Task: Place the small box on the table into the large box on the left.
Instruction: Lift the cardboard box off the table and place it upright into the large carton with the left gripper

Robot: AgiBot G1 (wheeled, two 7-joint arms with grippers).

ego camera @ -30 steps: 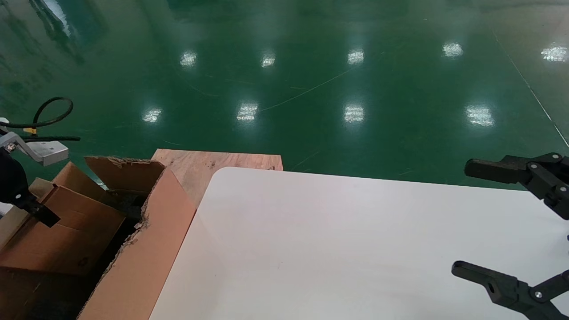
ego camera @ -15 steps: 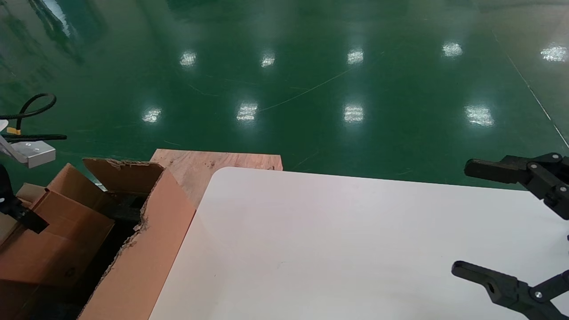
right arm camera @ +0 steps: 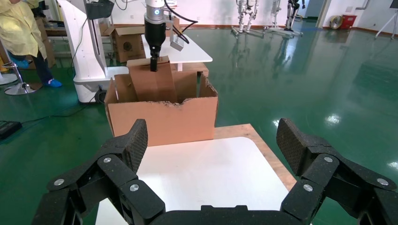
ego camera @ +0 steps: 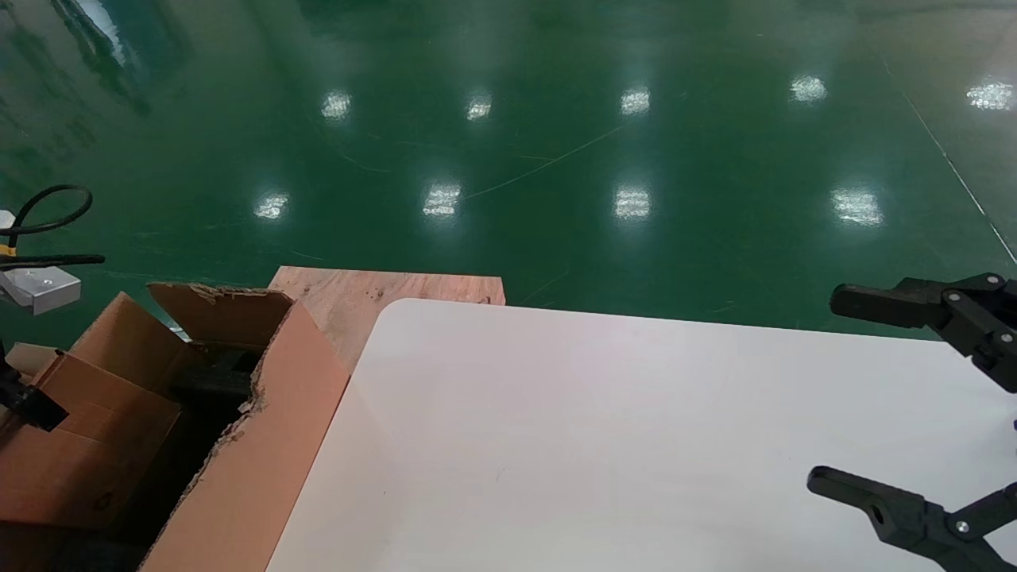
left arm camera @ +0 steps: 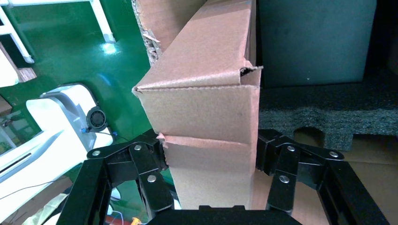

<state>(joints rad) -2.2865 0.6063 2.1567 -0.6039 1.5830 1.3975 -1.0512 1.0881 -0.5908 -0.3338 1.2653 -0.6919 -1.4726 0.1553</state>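
Note:
My left gripper [left arm camera: 210, 157] is shut on the small box [left arm camera: 206, 108], a plain brown carton held by its two side faces. In the head view the small box [ego camera: 79, 445] hangs tilted inside the large box [ego camera: 262, 445] at the far left, with one dark left finger [ego camera: 32, 409] on its top edge. Black padding [left arm camera: 324, 117] lines the large box under it. Seen from the right wrist, the small box [right arm camera: 152, 79] stands up out of the large box [right arm camera: 162, 119]. My right gripper [ego camera: 834, 389] stays open over the right side of the white table [ego camera: 596, 437], holding nothing.
A light wooden board [ego camera: 373, 290] sticks out behind the table beside the large box. Glossy green floor surrounds everything. In the right wrist view a person in yellow [right arm camera: 23, 33] and a white machine stand [right arm camera: 89, 47] are far behind the large box.
My left gripper has carried the small box leftward and lower into the large box. The right gripper has not moved.

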